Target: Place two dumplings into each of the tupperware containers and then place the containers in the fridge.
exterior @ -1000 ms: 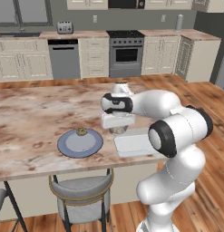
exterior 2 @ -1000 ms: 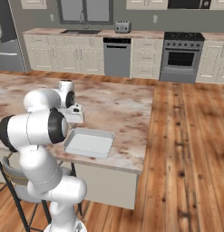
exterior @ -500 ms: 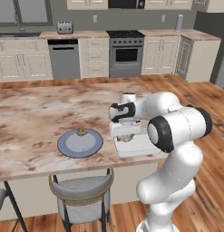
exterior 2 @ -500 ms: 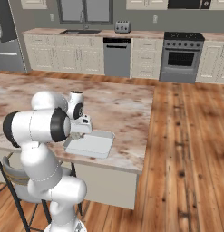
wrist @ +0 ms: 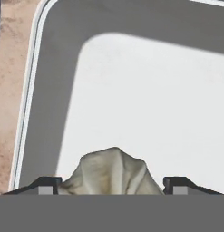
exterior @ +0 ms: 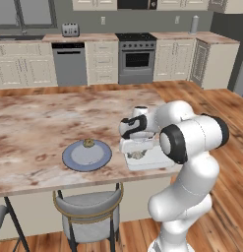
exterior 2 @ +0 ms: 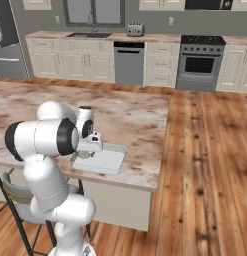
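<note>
**Dumpling brought over the container, still held by the fingers**

Compared with a second ago, the arm has shifted only slightly and come a little lower, and the gripper [exterior: 136,149] now hangs low over the pale container [exterior: 162,160] near the table's near right corner. In the hand view a dumpling [wrist: 111,172] sits between the two fingers [wrist: 45,184], against the container's white floor [wrist: 149,99]. The fingers press on the dumpling, one on each side with no gap showing, so it looks held rather than released; whether the dumpling already touches the floor cannot be told. In the left base view the same dumpling [exterior: 136,155] shows as a small tan lump at the container's left end.

For the task this probably means the first dumpling is going into this container. One more dumpling [exterior: 88,143] lies on the far edge of the round blue plate [exterior: 86,156], well apart to the left on the table [exterior: 39,123].

The dumpling is roundish with a creased peak pointing up, so it has no clear long axis. The container lies flat with its long axis running left to right along the table's near edge, seen also in the right base view [exterior 2: 107,161].
</note>
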You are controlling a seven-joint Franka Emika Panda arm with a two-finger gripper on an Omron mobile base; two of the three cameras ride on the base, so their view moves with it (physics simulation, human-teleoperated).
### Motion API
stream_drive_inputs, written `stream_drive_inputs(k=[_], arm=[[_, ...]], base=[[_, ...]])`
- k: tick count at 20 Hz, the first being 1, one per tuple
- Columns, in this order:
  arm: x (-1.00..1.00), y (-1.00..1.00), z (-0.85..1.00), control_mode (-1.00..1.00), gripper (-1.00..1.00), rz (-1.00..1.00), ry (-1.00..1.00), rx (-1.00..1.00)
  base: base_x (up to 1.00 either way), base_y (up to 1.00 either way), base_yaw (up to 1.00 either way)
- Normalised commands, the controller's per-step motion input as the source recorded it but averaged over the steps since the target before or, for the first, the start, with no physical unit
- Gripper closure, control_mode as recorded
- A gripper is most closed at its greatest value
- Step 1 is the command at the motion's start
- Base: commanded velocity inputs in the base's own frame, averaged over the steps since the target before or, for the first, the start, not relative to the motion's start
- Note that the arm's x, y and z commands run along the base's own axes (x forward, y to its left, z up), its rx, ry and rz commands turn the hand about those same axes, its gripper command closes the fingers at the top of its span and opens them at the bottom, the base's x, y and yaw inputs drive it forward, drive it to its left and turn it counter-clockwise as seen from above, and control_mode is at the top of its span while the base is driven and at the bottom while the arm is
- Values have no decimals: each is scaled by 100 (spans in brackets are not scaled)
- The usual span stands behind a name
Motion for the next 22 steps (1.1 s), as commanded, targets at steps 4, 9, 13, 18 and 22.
stream_drive_inputs(k=[4, 9, 13, 18, 22], arm=[[0, -2, 0, -100, -100, 0, 0, 0], [0, -2, 10, -100, -100, 0, 0, 0], [0, 24, 59, -100, -100, 0, -1, 3], [0, 83, 45, -100, -100, 0, 0, 0], [16, 100, 17, -100, -100, 0, 0, -3]], base=[[0, 0, 0], [0, 0, 0], [0, 0, 0], [0, 0, 0], [0, 0, 0]])
